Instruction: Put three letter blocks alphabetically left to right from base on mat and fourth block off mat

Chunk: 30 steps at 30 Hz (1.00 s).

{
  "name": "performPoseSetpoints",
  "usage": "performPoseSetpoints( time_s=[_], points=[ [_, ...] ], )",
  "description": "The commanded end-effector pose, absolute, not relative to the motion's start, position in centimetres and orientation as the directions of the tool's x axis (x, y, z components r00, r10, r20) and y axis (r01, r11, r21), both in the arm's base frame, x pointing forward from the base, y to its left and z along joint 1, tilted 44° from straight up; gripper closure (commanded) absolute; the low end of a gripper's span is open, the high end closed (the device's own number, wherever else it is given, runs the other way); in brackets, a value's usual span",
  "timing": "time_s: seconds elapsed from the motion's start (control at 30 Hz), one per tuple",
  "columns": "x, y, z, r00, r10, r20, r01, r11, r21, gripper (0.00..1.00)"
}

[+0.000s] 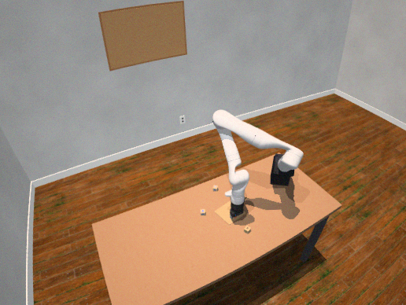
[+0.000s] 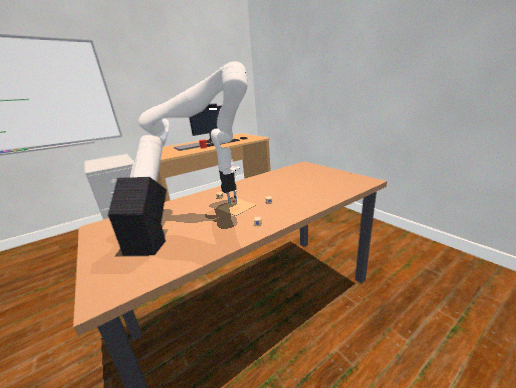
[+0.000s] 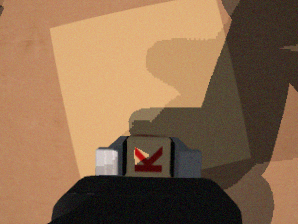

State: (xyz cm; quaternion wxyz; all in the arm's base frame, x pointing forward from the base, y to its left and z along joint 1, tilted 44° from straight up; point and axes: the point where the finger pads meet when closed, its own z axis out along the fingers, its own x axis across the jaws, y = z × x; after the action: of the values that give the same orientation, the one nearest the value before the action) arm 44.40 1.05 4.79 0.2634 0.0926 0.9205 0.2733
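My gripper (image 3: 148,150) is shut on a tan block with a red letter K (image 3: 148,159) on top, one grey fingertip on each side of it. It holds the block low over the near part of the pale tan mat (image 3: 140,76). In the top view the gripper (image 1: 236,212) stands over the mat (image 1: 227,212). Three other small blocks lie on the table off the mat: one behind it (image 1: 215,188), one to its left (image 1: 203,211) and one in front of it (image 1: 247,229). Their top faces are too small to read.
A black box (image 1: 281,170) at the arm's base stands on the table's right end. In the exterior view the mat (image 2: 241,206) lies near the middle of the table, with the black box (image 2: 137,215) at the left.
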Motion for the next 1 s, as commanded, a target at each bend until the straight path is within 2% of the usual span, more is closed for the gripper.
performPoseSetpoints(
  time_s=[0.0, 0.57, 0.6, 0.73, 0.77, 0.83, 0.87, 0.93, 0.97],
  points=[
    [44.67, 0.87, 4.7, -0.841, 0.32, -0.435, 0.033, 0.834, 0.551, 0.43],
    [44.67, 0.87, 4.7, -0.841, 0.32, -0.435, 0.033, 0.834, 0.551, 0.43],
    [44.67, 0.87, 4.7, -0.841, 0.32, -0.435, 0.033, 0.834, 0.551, 0.37],
    [44.67, 0.87, 4.7, -0.841, 0.32, -0.435, 0.033, 0.834, 0.551, 0.37],
    [44.67, 0.87, 4.7, -0.841, 0.32, -0.435, 0.033, 0.834, 0.551, 0.31],
    [44.67, 0.87, 4.7, -0.841, 0.32, -0.435, 0.033, 0.834, 0.551, 0.31],
    [44.67, 0.87, 4.7, -0.841, 0.32, -0.435, 0.033, 0.834, 0.551, 0.25],
    [44.67, 0.87, 4.7, -0.841, 0.32, -0.435, 0.033, 0.834, 0.551, 0.25],
    [44.67, 0.87, 4.7, -0.841, 0.32, -0.435, 0.033, 0.834, 0.551, 0.19]
  ],
)
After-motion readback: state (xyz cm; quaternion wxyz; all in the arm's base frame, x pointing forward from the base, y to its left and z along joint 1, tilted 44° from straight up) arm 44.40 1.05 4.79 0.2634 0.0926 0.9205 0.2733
